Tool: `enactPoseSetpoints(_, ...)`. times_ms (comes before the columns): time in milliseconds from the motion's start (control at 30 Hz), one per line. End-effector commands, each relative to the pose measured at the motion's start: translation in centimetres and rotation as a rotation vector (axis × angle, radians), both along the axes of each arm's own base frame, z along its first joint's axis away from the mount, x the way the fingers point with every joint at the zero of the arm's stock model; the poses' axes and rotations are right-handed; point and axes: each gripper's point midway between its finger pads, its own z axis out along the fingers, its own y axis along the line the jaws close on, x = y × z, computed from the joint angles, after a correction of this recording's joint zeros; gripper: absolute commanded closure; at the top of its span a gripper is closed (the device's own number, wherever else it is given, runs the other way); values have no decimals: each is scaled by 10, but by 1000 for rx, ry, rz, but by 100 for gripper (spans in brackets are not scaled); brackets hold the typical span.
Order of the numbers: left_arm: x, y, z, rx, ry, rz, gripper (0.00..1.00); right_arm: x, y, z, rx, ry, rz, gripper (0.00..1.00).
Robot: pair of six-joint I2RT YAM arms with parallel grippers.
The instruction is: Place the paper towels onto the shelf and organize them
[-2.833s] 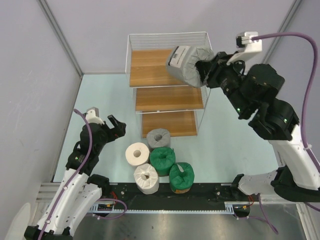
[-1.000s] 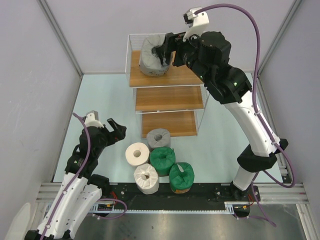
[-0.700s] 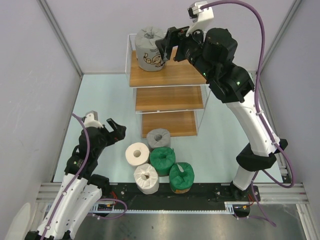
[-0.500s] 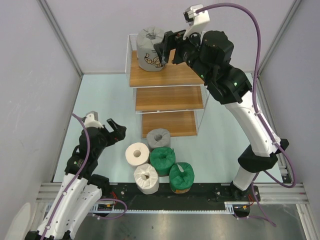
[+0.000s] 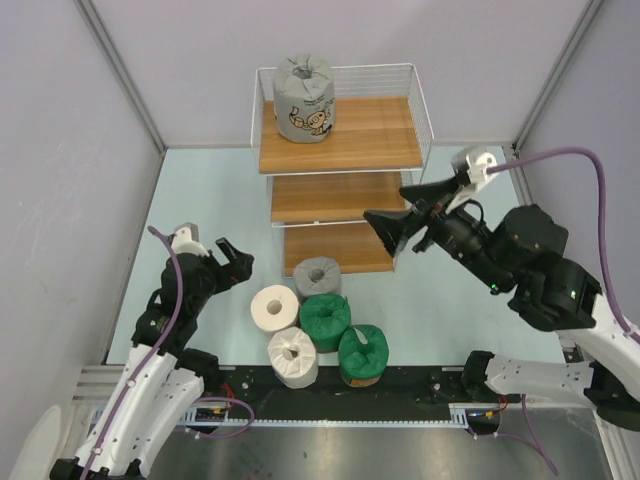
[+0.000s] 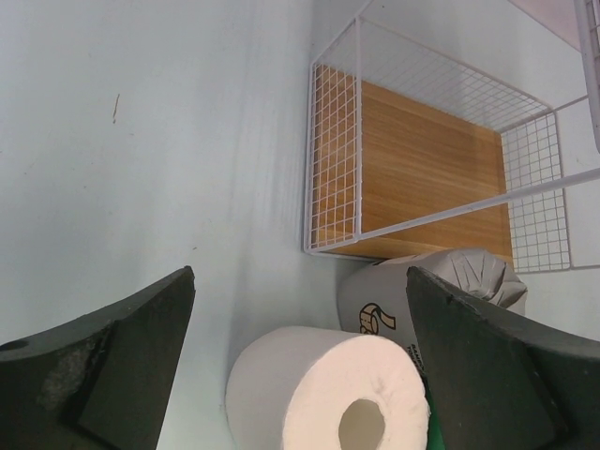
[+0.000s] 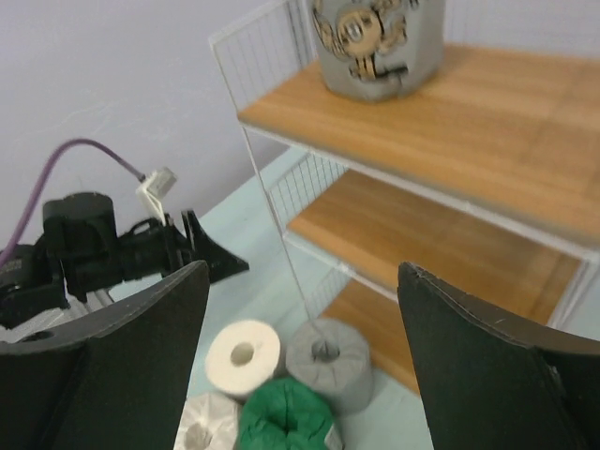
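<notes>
The shelf (image 5: 370,135) stands at the back, and one grey cartoon-print paper towel roll (image 5: 305,97) sits upright on the left of its top board. Five more paper towels cluster on the floor in front: a grey one (image 5: 318,275), a white one (image 5: 275,308), two green ones (image 5: 325,318) and a wrapped white one (image 5: 293,356). My right gripper (image 5: 400,208) hangs open and empty, right of the shelf's middle tiers. In its wrist view the right gripper (image 7: 302,270) looks past the shelf (image 7: 469,112) at the placed roll (image 7: 380,42). My left gripper (image 5: 222,255) is open, left of the white roll (image 6: 323,389).
Grey wall panels close in the floor on the left, back and right. A black rail (image 5: 400,385) with both arm bases runs along the near edge, just in front of the floor rolls. A purple cable (image 5: 560,155) loops off the right wrist.
My right gripper let go of the grey cartoon roll, which now stands upright on the top board, then drew back down and to the right of the shelf. The left arm stayed still.
</notes>
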Motion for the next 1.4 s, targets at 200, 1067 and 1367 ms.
enactPoseSetpoints(200,3,-8,4,-31,-16,-26,0,17,23,-197,-153,388,-238,14)
enactPoseSetpoints(1067,-3,-11,5,-48,-31,-50,0,54,75,-321,-116,484,-374,17)
enactPoseSetpoints(1367,-3,-13,1,-45,-28,-59,0,62,76,-343,-136,514,-409,25)
